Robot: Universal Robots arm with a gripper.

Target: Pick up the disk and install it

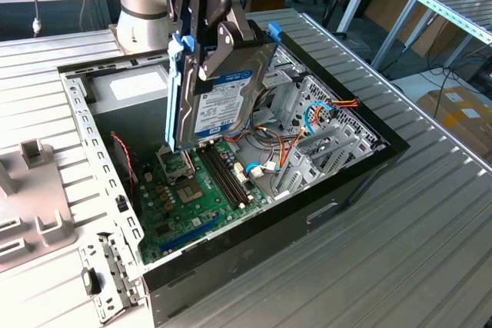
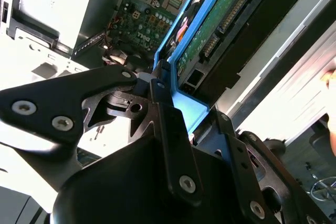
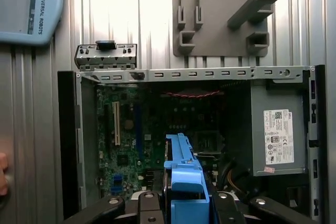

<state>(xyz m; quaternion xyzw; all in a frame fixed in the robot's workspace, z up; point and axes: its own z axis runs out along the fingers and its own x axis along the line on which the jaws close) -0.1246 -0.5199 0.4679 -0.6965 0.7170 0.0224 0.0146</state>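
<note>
Blue-railed disk [image 1: 223, 101]: clamped tight in gripper [image 1: 201, 48], tilted, above open case [image 1: 231, 266].
Underneath: green motherboard [image 1: 184, 205], coloured cables [image 1: 269, 140].
Alongside: metal drive cage [image 1: 323, 144], grey power supply [image 3: 260, 108].
Outside: ribbed metal table [image 1: 400, 228].

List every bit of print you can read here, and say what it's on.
Label on the disk, held in the gripper: WD Blue, fine print too small to read.
White sticker on the power supply: marks and lines too small to read.
Grey-blue teach pendant: a maker's name in capitals, not quoted here.
</note>
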